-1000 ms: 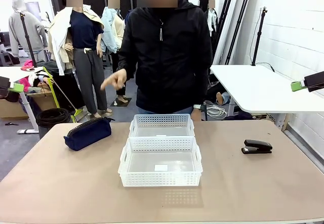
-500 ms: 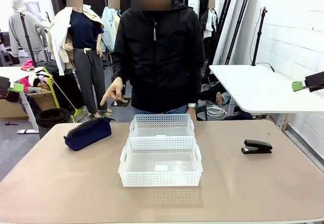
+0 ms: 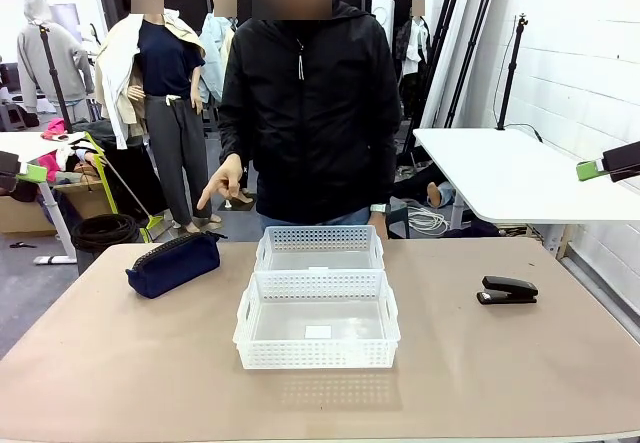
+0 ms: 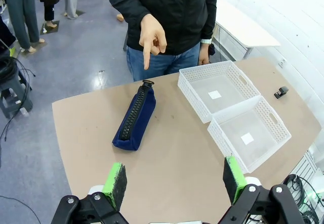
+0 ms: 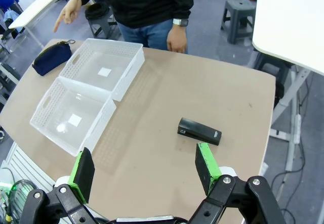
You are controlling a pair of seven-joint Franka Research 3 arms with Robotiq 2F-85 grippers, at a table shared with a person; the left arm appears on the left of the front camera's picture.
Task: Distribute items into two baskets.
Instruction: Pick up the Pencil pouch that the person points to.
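Presently, stage: judged as the very start; both baskets hold nothing and neither item is lifted.
Baskets: two white lattice baskets stand touching, long sides together, mid-table [image 3: 480,383]. The near basket [image 3: 317,361] is at 6 o'clock of the pair and the far basket [image 3: 320,234] at 12 o'clock, toward the person. This central placing probably keeps both within either arm's reach.
Pouch: the navy zipper pouch [image 3: 173,264] lies flat on the table at about 10 o'clock from the baskets, apart from them, zipper uppermost, on the left arm's side.
Stapler: the black stapler [image 3: 507,290] rests closed at 3 o'clock from the near basket, well apart, on the right arm's side.
Person's hand: the pointing hand [image 4: 152,36] hangs over the far table edge with its index finger aimed down at the pouch. This reads as a cue to take that item first.
Left gripper: the left gripper [image 4: 174,180] hovers high, jaws spread wide and empty, with the pouch ahead at 11 o'clock in its wrist view.
Right gripper: the right gripper [image 5: 145,167] hovers high, jaws spread wide and empty, with the stapler ahead at 1 o'clock in its wrist view.
Next move: likely the left arm descends across the pouch's narrow width.
Risk: the soft pouch may sag or catch a basket rim.
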